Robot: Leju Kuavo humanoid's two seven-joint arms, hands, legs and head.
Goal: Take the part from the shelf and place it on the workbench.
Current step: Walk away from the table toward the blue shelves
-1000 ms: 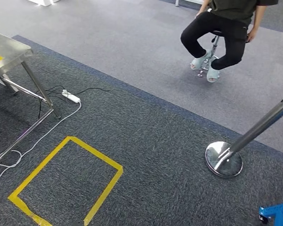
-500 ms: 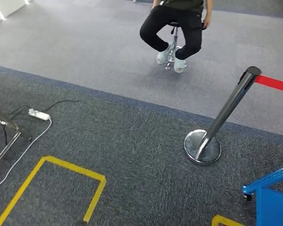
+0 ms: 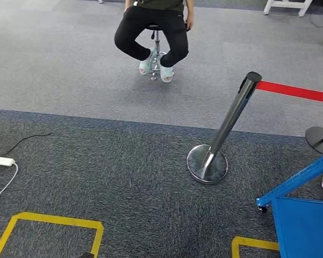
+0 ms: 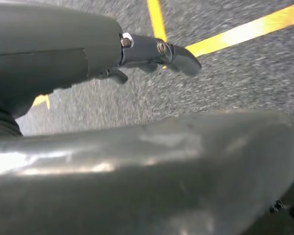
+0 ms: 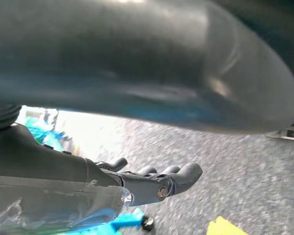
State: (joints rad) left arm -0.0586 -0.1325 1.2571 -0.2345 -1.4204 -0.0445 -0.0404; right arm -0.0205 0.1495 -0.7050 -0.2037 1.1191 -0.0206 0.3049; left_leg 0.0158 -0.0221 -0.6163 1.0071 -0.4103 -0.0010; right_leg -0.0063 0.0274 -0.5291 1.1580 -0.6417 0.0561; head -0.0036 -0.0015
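Grey carpet (image 3: pixel 123 172) carries yellow tape (image 3: pixel 50 223) outlines, a chrome stanchion (image 3: pixel 217 145) with a red belt (image 3: pixel 294 91), a white power strip (image 3: pixel 0 160), and a blue shelf (image 3: pixel 302 215) corner at the right edge; a person (image 3: pixel 154 29) sits on a stool beyond. Left hand (image 4: pixel 153 51) and right hand (image 5: pixel 153 181) both hang over the floor, fingers extended and holding nothing. Where the part lies, I cannot tell.

The seated person (image 3: pixel 154 27) and blue shelf (image 3: pixel 304 226) are cut off by the picture's edges.
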